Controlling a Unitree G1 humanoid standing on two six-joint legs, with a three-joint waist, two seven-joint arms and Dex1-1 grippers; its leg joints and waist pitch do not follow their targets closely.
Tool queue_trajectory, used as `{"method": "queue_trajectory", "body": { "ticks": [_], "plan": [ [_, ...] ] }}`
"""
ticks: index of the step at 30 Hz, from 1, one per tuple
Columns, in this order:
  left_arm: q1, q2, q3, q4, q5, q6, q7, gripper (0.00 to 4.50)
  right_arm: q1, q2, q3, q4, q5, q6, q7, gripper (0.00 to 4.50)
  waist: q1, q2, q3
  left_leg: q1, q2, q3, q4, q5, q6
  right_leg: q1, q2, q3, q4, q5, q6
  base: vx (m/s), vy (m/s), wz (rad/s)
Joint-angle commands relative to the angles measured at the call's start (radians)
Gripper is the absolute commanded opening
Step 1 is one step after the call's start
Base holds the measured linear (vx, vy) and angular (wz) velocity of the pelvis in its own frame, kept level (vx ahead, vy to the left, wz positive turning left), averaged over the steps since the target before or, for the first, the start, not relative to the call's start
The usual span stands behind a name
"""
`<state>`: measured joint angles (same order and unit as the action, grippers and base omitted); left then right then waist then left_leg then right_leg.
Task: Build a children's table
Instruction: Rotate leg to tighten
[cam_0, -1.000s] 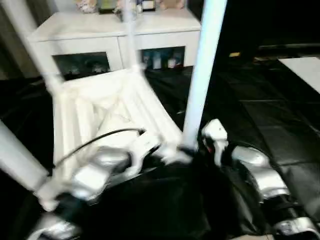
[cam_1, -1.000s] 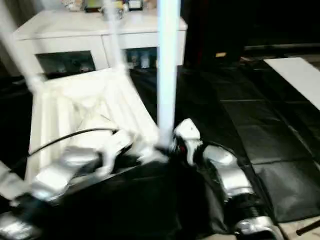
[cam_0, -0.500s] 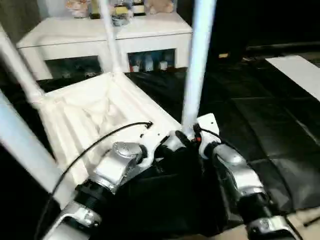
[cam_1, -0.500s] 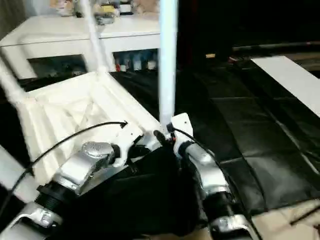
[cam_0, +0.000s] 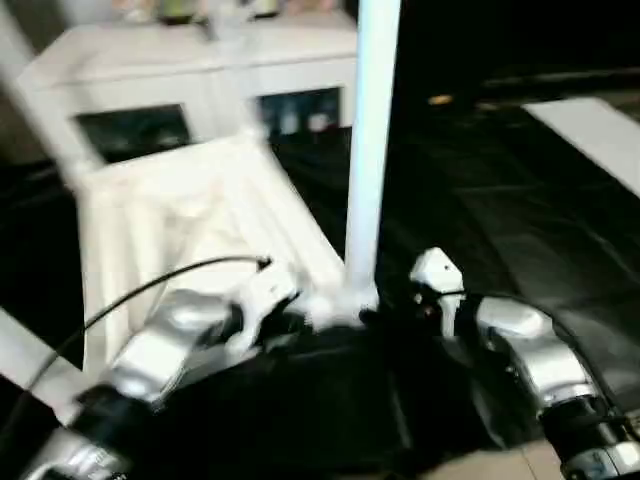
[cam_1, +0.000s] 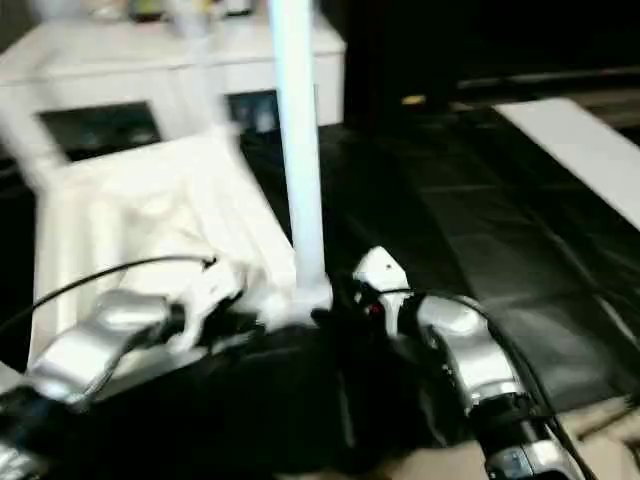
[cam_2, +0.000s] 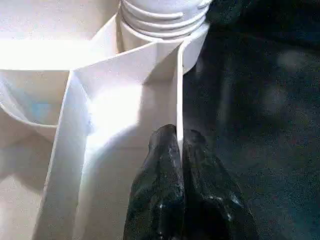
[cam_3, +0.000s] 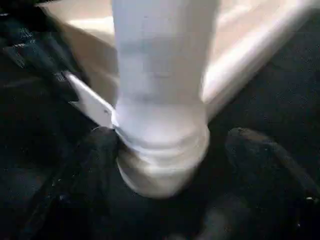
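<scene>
On the black floor mat in front of the robot, the children's table lies upside down, with its ribbed underside facing up. Its legs stick up into the air. The nearest leg stands straight up at the near corner, between the two silver arms. Behind the table stands a white cabinet with glass doors.

The left gripper is at that near corner. Its two black fingers are squeezed together on a thin white rib at the table's edge, just beside the socket that the leg screws into.

The right gripper is at the bottom of the same leg. Its fingers are spread wide, one on each side of the leg's thick base. One finger touches the base and the other is apart from it, so it is not squeezing the leg
</scene>
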<state>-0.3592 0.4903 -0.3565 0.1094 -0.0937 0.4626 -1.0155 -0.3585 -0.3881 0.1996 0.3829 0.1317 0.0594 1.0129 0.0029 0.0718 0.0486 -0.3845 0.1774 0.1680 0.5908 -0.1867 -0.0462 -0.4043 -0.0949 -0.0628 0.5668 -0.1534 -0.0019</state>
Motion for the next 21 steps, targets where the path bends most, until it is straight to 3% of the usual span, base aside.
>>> {"method": "queue_trajectory", "body": {
  "ticks": [1, 4, 5, 8, 12, 14, 17, 21],
  "plan": [
    [0.003, 0.009, -0.015, -0.068, -0.053, 0.001, -0.081, 0.0, -0.016, -0.011, -0.006, -0.019, 0.026, -0.02, 0.026, 3.73, 0.007, -0.013, -0.061, 0.019, 0.044, -0.007, -0.082, -0.331, 0.06, 0.035, -0.047, 0.033, -0.063, -0.323, -0.222, 0.053, -0.013, 0.06],
    [0.007, 0.024, -0.015, -0.09, -0.065, 0.011, -0.093, 0.0, -0.021, -0.015, 0.0, -0.014, 0.026, -0.032, 0.059, 3.73, 0.018, -0.015, -0.063, 0.022, 0.045, -0.002, -0.076, -0.282, 0.066, 0.032, -0.041, 0.038, -0.05, -0.266, -0.238, 0.055, -0.009, 0.06],
    [0.008, 0.026, -0.016, -0.093, -0.067, 0.012, -0.094, 0.0, -0.024, -0.018, 0.007, -0.009, 0.022, -0.037, 0.071, 3.73, 0.022, -0.012, -0.07, 0.014, 0.045, -0.004, -0.072, -0.212, 0.08, 0.043, -0.042, 0.037, -0.036, -0.188, -0.252, 0.059, -0.004, 0.04],
    [0.01, 0.028, -0.016, -0.095, -0.065, 0.012, -0.099, 0.0, -0.026, -0.021, 0.014, 0.001, 0.017, -0.043, 0.087, 3.73, 0.03, -0.014, -0.072, 0.014, 0.042, -0.001, -0.064, -0.143, 0.11, 0.045, -0.038, 0.035, -0.026, -0.101, -0.275, 0.018, 0.0, -0.01],
    [0.013, 0.027, -0.014, -0.1, -0.064, 0.018, -0.102, 0.0, -0.032, -0.017, 0.012, 0.01, 0.026, -0.039, 0.103, 3.56, 0.034, -0.015, -0.073, 0.017, 0.042, 0.001, -0.062, -0.149, 0.114, 0.047, -0.038, 0.034, -0.026, -0.1, -0.285, 0.0, 0.0, 0.0],
    [0.013, 0.028, -0.014, -0.099, -0.063, 0.019, -0.102, 0.0, -0.037, -0.012, 0.004, 0.013, 0.039, -0.033, 0.112, 3.56, 0.035, -0.014, -0.07, 0.018, 0.043, 0.0, -0.065, -0.178, 0.103, 0.047, -0.038, 0.034, -0.03, -0.142, -0.277, 0.0, 0.0, 0.0],
    [0.013, 0.029, -0.016, -0.099, -0.065, 0.02, -0.1, 0.0, -0.037, -0.012, -0.001, 0.011, 0.051, -0.031, 0.124, 3.22, 0.034, -0.016, -0.068, 0.018, 0.043, 0.0, -0.067, -0.208, 0.082, 0.046, -0.038, 0.035, -0.033, -0.193, -0.262, 0.0, 0.0, 0.0],
    [0.014, 0.029, -0.019, -0.099, -0.065, 0.02, -0.101, 0.0, -0.032, -0.012, -0.006, 0.004, 0.067, -0.026, 0.146, 2.99, 0.034, -0.017, -0.069, 0.018, 0.043, -0.001, -0.066, -0.213, 0.076, 0.047, -0.038, 0.036, -0.033, -0.201, -0.257, 0.0, 0.0, 0.0]
  ]
}}
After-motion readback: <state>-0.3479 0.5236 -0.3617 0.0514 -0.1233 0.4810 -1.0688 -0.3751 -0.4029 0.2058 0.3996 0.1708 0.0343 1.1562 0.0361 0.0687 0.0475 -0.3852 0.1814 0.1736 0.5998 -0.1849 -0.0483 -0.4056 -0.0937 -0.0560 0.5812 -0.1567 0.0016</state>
